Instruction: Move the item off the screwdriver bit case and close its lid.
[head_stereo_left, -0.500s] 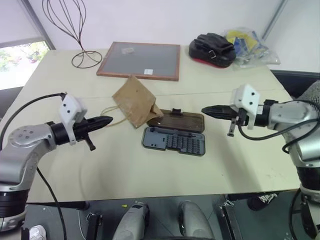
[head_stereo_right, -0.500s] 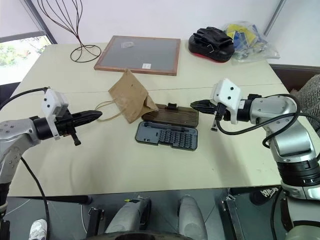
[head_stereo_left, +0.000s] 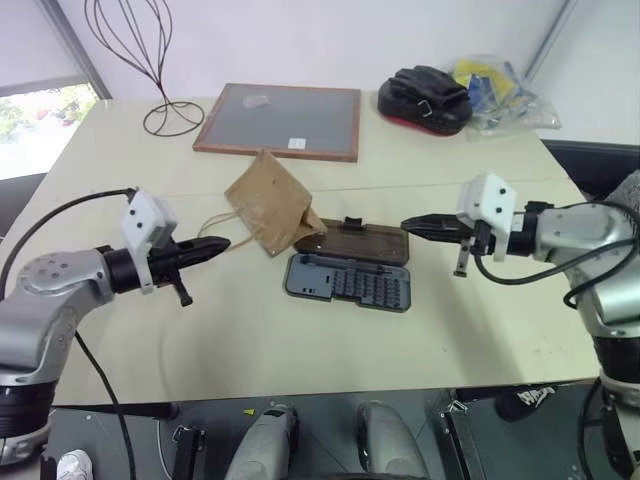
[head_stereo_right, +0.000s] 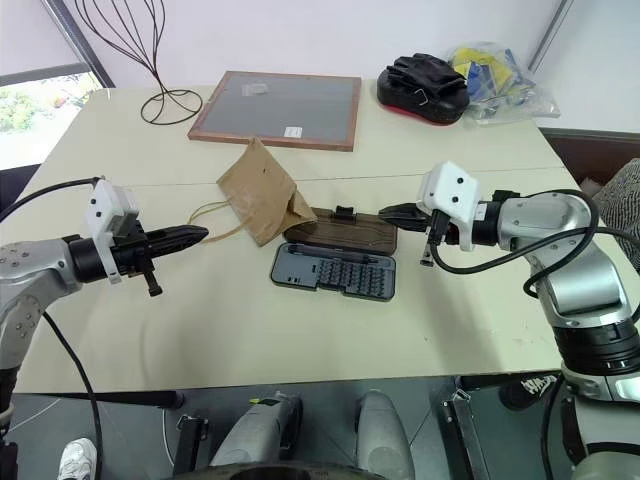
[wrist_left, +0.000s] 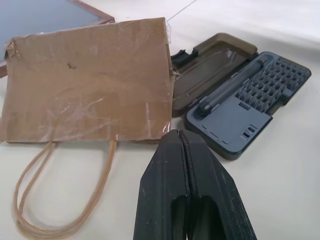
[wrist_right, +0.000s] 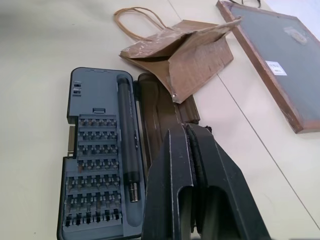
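Observation:
The screwdriver bit case (head_stereo_left: 348, 281) lies open at the table's middle, its grey tray of bits toward me. Its smoky-brown lid (head_stereo_left: 362, 241) lies flat behind the tray, black clasp on the far edge. A crumpled brown paper bag (head_stereo_left: 268, 205) rests with one corner on the lid's left end, twine handles (wrist_left: 60, 192) trailing left. My left gripper (head_stereo_left: 218, 243) is shut and empty, hovering just left of the bag's handles. Shut and empty too, my right gripper (head_stereo_left: 412, 225) hangs just off the lid's right end.
A wood-framed grey board (head_stereo_left: 282, 120) lies at the back, a wire stand (head_stereo_left: 150, 60) to its left. At the back right sit a black-and-red pouch (head_stereo_left: 425, 100) and a plastic bag (head_stereo_left: 500, 95).
My left gripper has edged a little inward toward the case. The bag and the case lie as before.

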